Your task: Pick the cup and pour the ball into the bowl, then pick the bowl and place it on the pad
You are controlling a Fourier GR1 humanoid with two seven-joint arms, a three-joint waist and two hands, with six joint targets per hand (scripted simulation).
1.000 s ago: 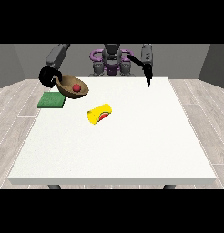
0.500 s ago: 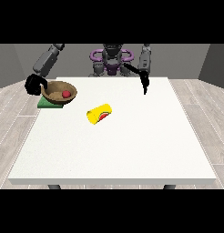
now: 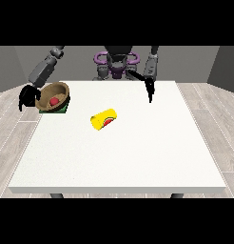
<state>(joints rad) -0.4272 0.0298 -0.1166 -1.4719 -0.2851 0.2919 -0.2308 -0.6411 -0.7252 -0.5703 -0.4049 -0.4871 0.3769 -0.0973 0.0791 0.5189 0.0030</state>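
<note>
A: Where is your hand at the view's left now?

B: It hangs off the table's left edge, beside the bowl, fingers curled. I cannot tell if they hold the rim. 0.5 s ago it was nearer the table.

A: And the bowl?

B: It is tilted over the green pad with the red ball inside. 1 s ago it was higher, beside the pad.

A: The cup?

B: The yellow cup lies on its side in the same place. My hand at the view's right points down with straight fingers, above the table's far side.
</note>
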